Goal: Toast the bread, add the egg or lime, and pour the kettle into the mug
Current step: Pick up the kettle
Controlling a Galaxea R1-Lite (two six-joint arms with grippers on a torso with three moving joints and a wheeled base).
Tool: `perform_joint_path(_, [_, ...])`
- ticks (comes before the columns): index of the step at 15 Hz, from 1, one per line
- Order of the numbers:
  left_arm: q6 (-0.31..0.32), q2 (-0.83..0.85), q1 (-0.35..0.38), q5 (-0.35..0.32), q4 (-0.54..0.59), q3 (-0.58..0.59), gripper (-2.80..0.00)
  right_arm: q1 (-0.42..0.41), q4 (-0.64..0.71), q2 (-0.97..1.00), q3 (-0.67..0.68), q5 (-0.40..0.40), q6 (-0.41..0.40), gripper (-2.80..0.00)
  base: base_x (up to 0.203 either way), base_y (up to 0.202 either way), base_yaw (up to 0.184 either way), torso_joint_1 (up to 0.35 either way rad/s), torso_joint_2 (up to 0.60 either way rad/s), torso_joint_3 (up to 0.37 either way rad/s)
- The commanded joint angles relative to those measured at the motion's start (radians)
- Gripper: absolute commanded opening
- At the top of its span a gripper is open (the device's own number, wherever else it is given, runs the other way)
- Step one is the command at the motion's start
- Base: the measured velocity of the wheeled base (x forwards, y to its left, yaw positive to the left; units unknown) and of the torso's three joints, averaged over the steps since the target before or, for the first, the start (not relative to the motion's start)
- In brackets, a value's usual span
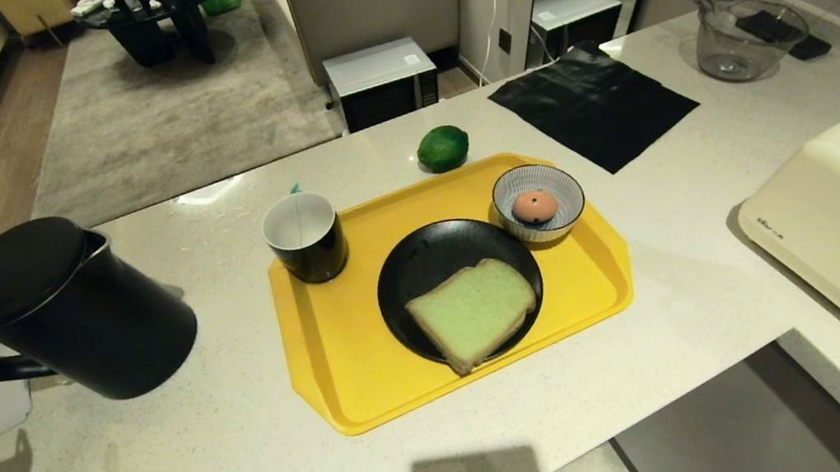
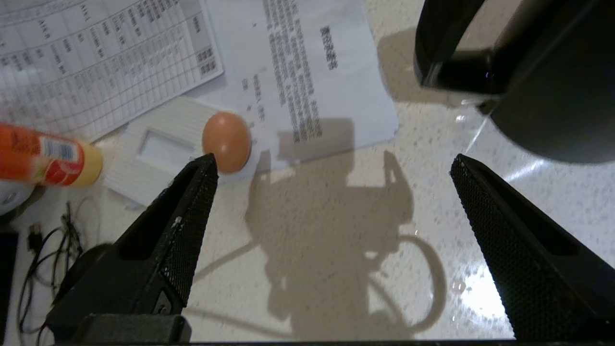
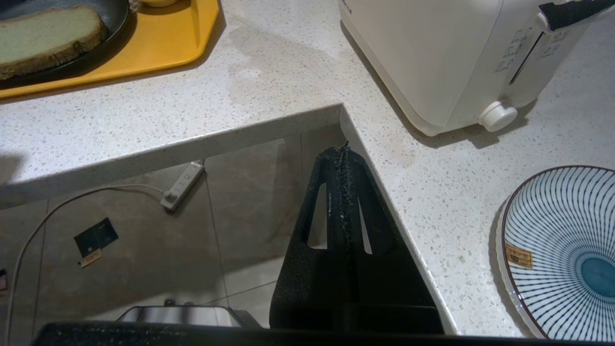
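Head view: bread (image 1: pixel 473 311) lies on a black plate (image 1: pixel 424 264) on the yellow tray (image 1: pixel 356 362), mug (image 1: pixel 304 236) beside it, egg (image 1: pixel 534 206) in a striped bowl (image 1: pixel 565 193). Kettle (image 1: pixel 65 310) stands left of the tray. Left gripper (image 2: pixel 331 168) gapes empty near it; right gripper (image 3: pixel 342 154) is closed, parked.

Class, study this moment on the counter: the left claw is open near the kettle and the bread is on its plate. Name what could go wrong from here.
1. The left claw stands open above bare counter beside the kettle; closing short of the handle would miss it, or nudge the kettle.
2. A tan-brown egg and papers lie close to that claw; a sweep might roll the egg.
3. The mug sits at the yellow tray's corner, so a tilted pour may spill.
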Motion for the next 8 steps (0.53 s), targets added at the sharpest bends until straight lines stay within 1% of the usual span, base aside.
perform_joint_path(1, [-0.006,0.072,-0.028,-0.002,-0.011,-0.049,0.0,0.0,-0.001,0.002,0.026,0.0,0.0,-2.8,0.0,0.0,0.0,0.0,0.0,0.0])
perform_joint_path(5, [-0.01,0.142,-0.066,-0.005,-0.01,-0.11,0.0,-0.001,-0.001,0.002,0.026,0.0,0.0,-2.8,0.0,0.0,0.0,0.0,0.0,0.0])
perform_joint_path(8, [-0.043,0.182,-0.113,-0.005,-0.009,-0.152,0.0,-0.001,-0.001,0.002,0.026,0.0,0.0,-2.8,0.0,0.0,0.0,0.0,0.0,0.0])
